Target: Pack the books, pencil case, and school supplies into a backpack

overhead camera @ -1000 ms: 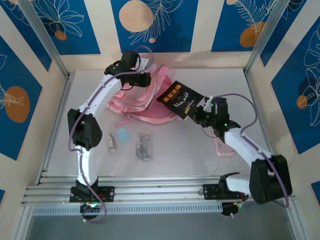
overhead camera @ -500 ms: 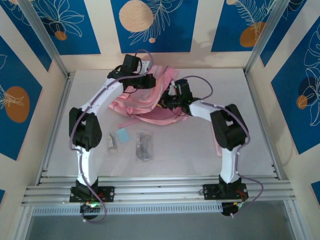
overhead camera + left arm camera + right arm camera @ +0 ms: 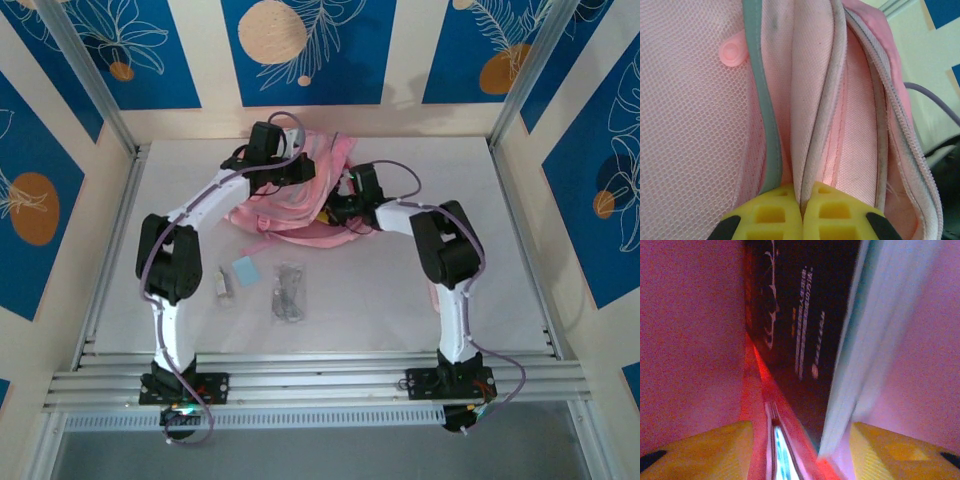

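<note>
We pinch the backpack point(image 3: 690, 130) rim with the left gripper point(image 3: 801, 201); our right gripper point(image 3: 800, 445) stands released around the book point(image 3: 805, 310).

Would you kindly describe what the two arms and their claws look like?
Both the left arm and right arm have white tubular links with bulky black joint housings, and lilac-grey cables loop alongside them. The left claw and right claw have bright yellow fingers with black patches; the left's show moulded square recesses.
</note>
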